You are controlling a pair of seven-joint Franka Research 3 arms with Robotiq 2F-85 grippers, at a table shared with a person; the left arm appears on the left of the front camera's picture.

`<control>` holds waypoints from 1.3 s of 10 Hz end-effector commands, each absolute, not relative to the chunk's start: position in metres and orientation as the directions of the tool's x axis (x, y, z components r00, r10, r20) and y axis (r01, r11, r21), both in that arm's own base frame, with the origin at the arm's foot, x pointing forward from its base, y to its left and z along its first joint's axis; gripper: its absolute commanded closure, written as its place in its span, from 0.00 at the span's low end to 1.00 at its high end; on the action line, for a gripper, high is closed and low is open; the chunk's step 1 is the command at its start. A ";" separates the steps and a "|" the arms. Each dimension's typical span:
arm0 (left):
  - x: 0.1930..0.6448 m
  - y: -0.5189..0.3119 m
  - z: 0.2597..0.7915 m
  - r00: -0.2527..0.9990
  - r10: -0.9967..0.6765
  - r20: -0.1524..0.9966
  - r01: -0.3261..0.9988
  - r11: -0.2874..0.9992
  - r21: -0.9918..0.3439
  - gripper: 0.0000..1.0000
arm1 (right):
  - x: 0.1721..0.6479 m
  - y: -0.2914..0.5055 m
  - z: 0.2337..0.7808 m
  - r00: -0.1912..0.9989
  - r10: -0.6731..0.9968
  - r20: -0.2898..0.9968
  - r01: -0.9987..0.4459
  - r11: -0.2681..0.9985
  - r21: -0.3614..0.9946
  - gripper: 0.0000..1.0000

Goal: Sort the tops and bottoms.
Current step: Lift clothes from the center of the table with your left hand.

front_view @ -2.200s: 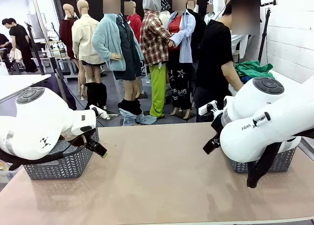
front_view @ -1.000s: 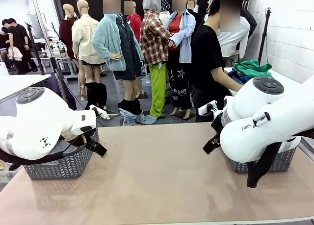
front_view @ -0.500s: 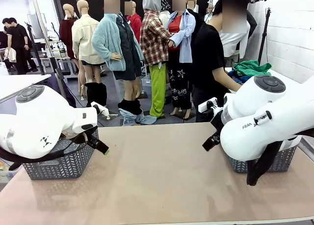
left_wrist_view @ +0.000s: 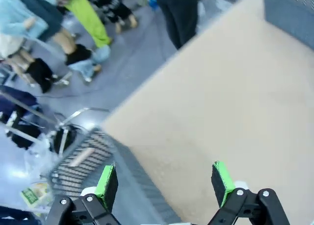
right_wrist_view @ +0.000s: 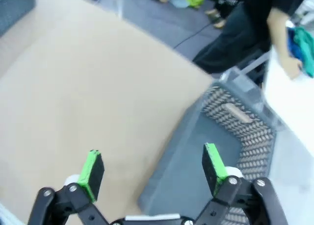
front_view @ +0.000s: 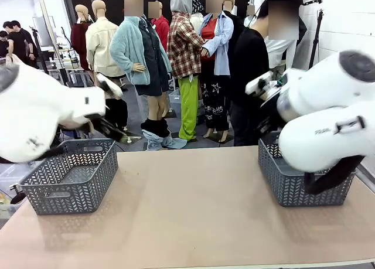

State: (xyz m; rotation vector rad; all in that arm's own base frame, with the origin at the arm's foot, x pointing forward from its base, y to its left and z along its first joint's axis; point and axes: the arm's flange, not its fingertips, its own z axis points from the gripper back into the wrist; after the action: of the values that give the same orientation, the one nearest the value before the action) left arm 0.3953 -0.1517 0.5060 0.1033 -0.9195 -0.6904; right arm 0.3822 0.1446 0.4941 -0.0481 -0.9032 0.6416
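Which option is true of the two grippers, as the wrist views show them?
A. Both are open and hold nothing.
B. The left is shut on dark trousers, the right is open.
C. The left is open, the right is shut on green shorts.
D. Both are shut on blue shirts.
A: the jaws of the left gripper and of the right gripper stand wide apart, and between them only the table and a basket show, farther off.

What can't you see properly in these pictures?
Clothes pile: right wrist view, blurred and cut off by the right edge; tops or bottoms, cannot tell.
Right basket: front view, the right arm covers much of its inside.
Left basket: left wrist view, blurred, partly behind the fingers.
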 end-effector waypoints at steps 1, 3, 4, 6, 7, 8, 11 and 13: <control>0.391 -0.107 0.538 0.466 -0.484 0.740 0.320 0.873 0.369 0.00 | 0.375 0.087 0.513 0.477 0.387 0.789 -0.312 0.914 -0.260 0.00; 0.364 -0.031 0.561 0.546 -0.321 0.774 0.195 0.947 0.255 0.00 | 0.368 0.002 0.518 0.538 0.220 0.814 -0.216 0.969 -0.119 0.00; 0.352 0.001 0.562 0.576 -0.248 0.779 0.132 0.969 0.211 0.00 | 0.360 -0.034 0.512 0.551 0.142 0.822 -0.161 0.985 -0.062 0.00; 0.354 0.069 0.551 0.668 -0.068 0.741 -0.020 0.994 0.110 0.00 | 0.359 -0.097 0.491 0.576 -0.068 0.815 0.002 0.997 0.082 0.00; 0.364 0.103 0.542 0.730 0.019 0.683 -0.095 0.993 0.073 0.00 | 0.368 -0.118 0.474 0.602 -0.146 0.785 0.083 0.989 0.121 0.00; 0.370 0.124 0.534 0.775 0.061 0.630 -0.123 0.991 0.056 0.00 | 0.372 -0.133 0.459 0.614 -0.209 0.761 0.154 0.978 0.144 0.00; 0.384 0.157 0.502 0.837 0.121 0.534 -0.141 0.990 -0.003 0.00 | 0.365 -0.162 0.424 0.612 -0.333 0.717 0.314 0.935 0.167 0.00; 0.389 0.163 0.490 0.856 0.143 0.497 -0.158 0.987 -0.012 0.00 | 0.370 -0.173 0.400 0.634 -0.384 0.671 0.339 0.918 0.205 0.00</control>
State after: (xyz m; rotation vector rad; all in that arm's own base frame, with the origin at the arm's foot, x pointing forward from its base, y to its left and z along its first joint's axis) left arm 0.3832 0.1595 0.4826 0.0437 -0.5379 0.1549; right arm 0.3872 -0.1869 0.4206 0.0314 -0.7719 -0.3847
